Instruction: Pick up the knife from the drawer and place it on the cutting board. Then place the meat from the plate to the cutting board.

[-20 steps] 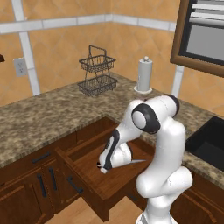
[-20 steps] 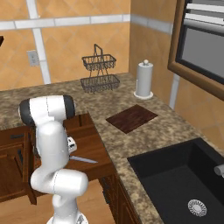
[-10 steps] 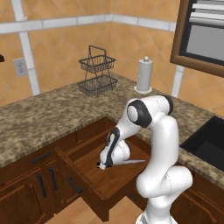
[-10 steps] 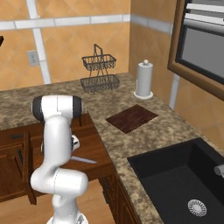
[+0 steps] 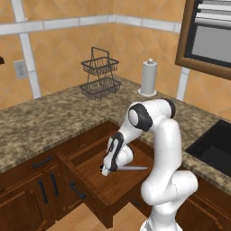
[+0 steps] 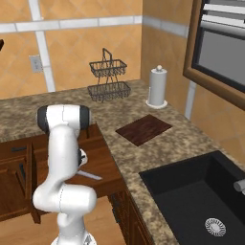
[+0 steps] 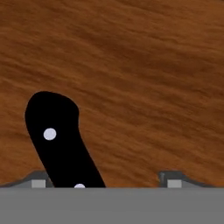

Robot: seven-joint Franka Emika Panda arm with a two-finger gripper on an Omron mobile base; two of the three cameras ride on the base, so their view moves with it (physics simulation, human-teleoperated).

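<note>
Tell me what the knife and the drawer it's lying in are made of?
The slim black-handled knife looks like a smooth, matte black plastic handle with pale metal-looking rivets, and a grey blade that is probably steel. The wide dark-brown wooden drawer shows streaky reddish-brown grain on its bottom, so it seems to be polished wood; its black bar handle may be metal.

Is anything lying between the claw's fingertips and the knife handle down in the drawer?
Nothing: in the hand view the knife handle's black end rises beside one fingertip, over the drawer's bare wood bottom.
</note>
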